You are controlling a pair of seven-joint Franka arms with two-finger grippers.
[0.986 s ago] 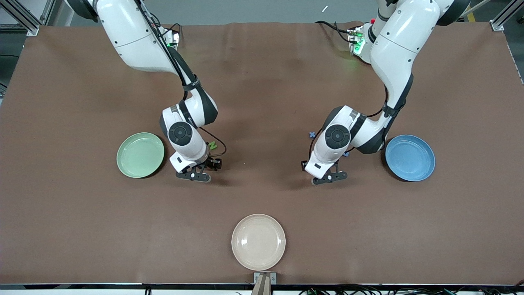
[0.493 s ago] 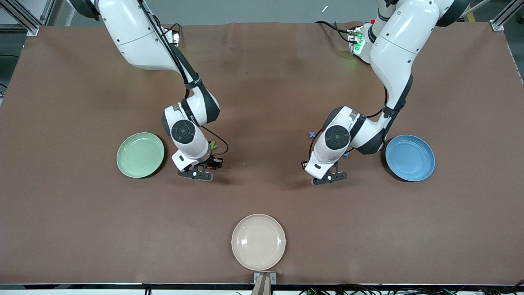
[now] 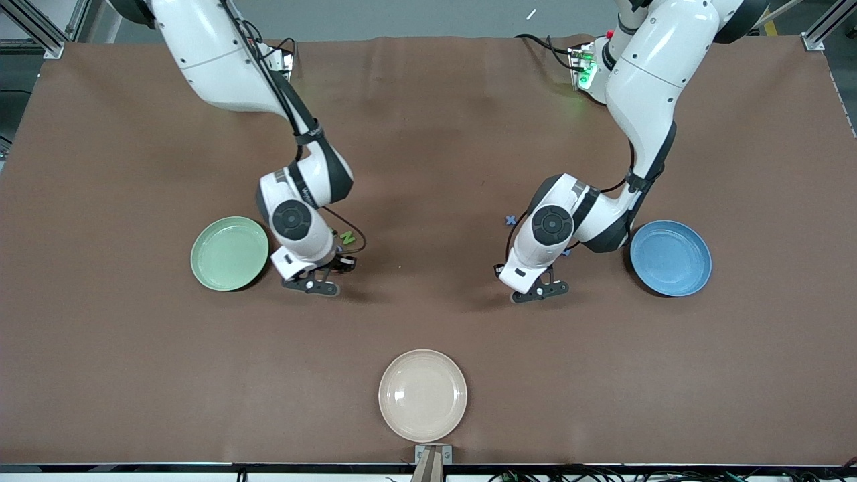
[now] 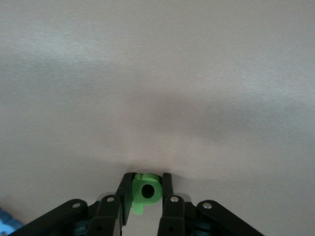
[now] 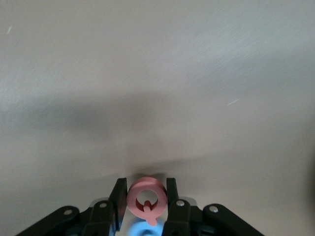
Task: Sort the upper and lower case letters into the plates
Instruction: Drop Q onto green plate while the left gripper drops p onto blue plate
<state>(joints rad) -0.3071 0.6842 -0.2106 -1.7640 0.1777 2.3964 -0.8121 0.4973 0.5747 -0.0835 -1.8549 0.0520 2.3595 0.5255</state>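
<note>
Brown desk, plates apart: left claw clamping green letter, right claw clamping pink letter.

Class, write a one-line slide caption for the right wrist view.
Right gripper shut on a pink letter Q, with a blue letter partly visible under it.

1. The table wears a matt brown cloth-like cover, faintly creased
2. The mint green plate, blue plate and cream plate look like smooth plastic with a soft sheen
3. The green letter and pink letter look matt, foam-like or soft plastic
4. Arm shells are glossy white plastic; the jaws are matt black with shiny metal screws
</note>
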